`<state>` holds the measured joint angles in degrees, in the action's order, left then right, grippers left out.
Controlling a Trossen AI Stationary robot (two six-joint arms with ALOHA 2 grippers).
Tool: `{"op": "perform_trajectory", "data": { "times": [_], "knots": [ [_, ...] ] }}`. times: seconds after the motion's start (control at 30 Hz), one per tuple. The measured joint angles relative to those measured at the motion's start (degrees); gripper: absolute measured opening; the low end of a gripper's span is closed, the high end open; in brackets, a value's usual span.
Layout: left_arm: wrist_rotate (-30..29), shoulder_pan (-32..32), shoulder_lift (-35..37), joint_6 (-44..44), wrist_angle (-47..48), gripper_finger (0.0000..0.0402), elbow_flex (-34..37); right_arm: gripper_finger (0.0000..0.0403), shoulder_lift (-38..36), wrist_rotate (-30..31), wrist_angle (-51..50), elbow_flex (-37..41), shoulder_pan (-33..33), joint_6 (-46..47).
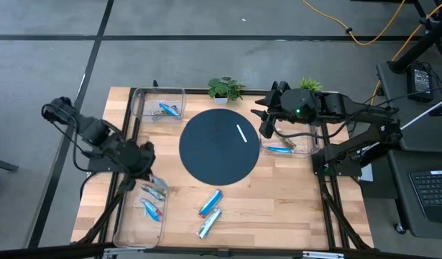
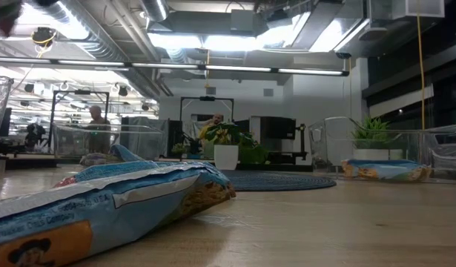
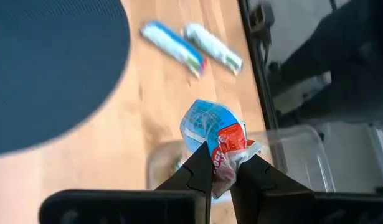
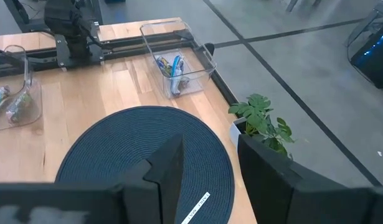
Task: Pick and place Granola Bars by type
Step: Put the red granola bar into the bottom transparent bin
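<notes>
My left gripper (image 3: 225, 171) is shut on a blue, red and white granola bar (image 3: 211, 127) and hangs over the clear near-left bin (image 1: 138, 234), which holds other bars (image 1: 153, 209). Two blue and silver bars (image 1: 210, 203) (image 1: 208, 222) lie flat on the wood near the table's near edge; the left wrist view shows them too (image 3: 172, 45). My right gripper (image 4: 210, 171) is open above the far-right bin (image 1: 314, 140), touching nothing. Two bars lie in that bin. Blue bars (image 1: 168, 109) rest in the far-left bin. My left gripper pinches the bar between its two fingers at its red and white end (image 3: 225, 155). The blue part sticks out beyond the fingertips. The bar is lifted clear, above the near-left bin (image 3: 291, 155).
A dark round mat (image 1: 217, 147) with a thin white stick-like mark (image 1: 242, 134) fills the table's middle. Two small potted plants (image 1: 224, 88) (image 1: 310, 85) stand at the far edge. People show in the room beyond (image 2: 98, 122). Bare wood lies to the right of the two loose bars.
</notes>
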<state>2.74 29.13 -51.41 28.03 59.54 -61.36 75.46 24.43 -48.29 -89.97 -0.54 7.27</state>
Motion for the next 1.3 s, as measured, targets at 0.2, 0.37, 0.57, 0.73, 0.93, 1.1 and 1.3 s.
{"op": "perform_trajectory", "data": {
  "times": [0.2, 0.37, 0.57, 0.73, 0.93, 1.1, 1.3],
  "knots": [
    [-0.1, 6.4, -0.9, 5.6, -4.6, 0.0030, 4.8, 0.0155, 0.4, 0.0, 0.0, 0.0, 0.0, -0.1],
    [-0.1, 12.8, -2.7, 10.8, -4.1, 0.0030, 5.0, 0.0155, 0.3, 0.0, 0.0, 0.0, 0.0, -0.2],
    [-1.2, 21.8, -7.2, 13.4, -2.6, 0.0031, 5.0, 0.0155, 0.3, 0.0, 0.0, 0.0, 0.0, -0.3],
    [-4.4, 27.1, -12.4, 15.6, -2.7, 0.0031, 5.0, 0.0155, 0.3, 0.0, 0.0, 0.0, 0.0, -0.3],
    [-4.9, 31.7, -16.7, 22.6, -3.5, 0.0031, 5.0, 0.0155, 0.3, 0.0, 0.0, 0.0, 0.0, -0.2],
    [-7.8, 35.2, -19.1, 26.9, -8.3, 0.0031, 5.0, 0.0155, 0.3, 0.0, 0.0, 0.0, 0.0, 0.0],
    [-8.2, 37.1, -21.5, 29.6, -10.4, 0.0031, 5.0, 0.0155, 0.3, 0.0, 0.7, 0.0, 0.0, 0.1]
  ]
}}
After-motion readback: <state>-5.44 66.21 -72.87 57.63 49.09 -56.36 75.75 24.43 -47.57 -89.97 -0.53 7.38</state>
